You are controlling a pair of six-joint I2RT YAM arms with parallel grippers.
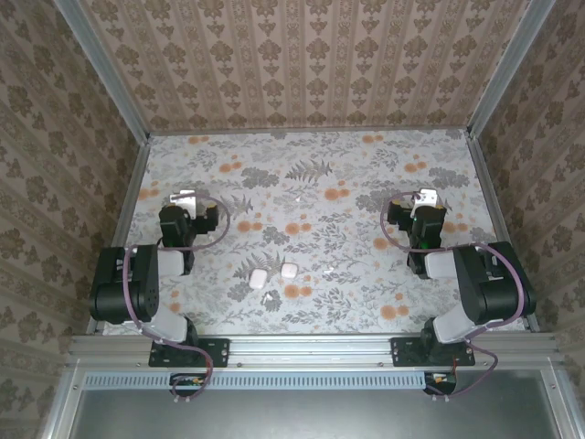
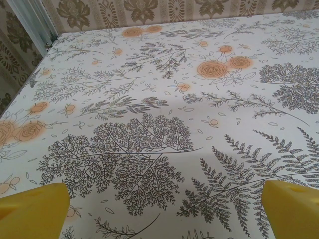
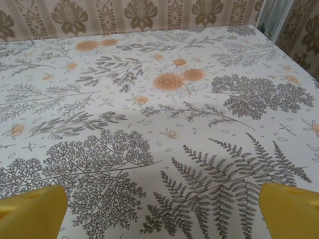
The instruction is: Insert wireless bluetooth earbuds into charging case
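Reach decides the coming move, and it favours the left side. The left gripper [image 1: 186, 197] stands out over the left part of the table [image 1: 347, 165], pointing at the far wall; in its wrist view the left gripper [image 2: 163, 211] has its yellow fingertips [image 2: 32, 211] spread to the bottom corners, jaws wide with nothing between them but floral cloth. The charging case [image 1: 259, 279] lies back from that claw, toward the near edge and to its right, roughly centre-left of the table, so the arm would have to draw back and swing inward to get over it. Its long axis seems to run near-to-far with a slight lean, though it is too small to be sure. Just beside it on the right, apart by a narrow gap, sits the squarer white piece [image 1: 290, 272]. Farther right, well apart from both, the right gripper [image 1: 426, 196] also points at the far wall, and the right gripper [image 3: 162, 211] is likewise spread wide and empty. By count: two arms, two claws, one case, one squarer piece; the earbuds themselves are too small to count from above. The left arm looks nearer the case.
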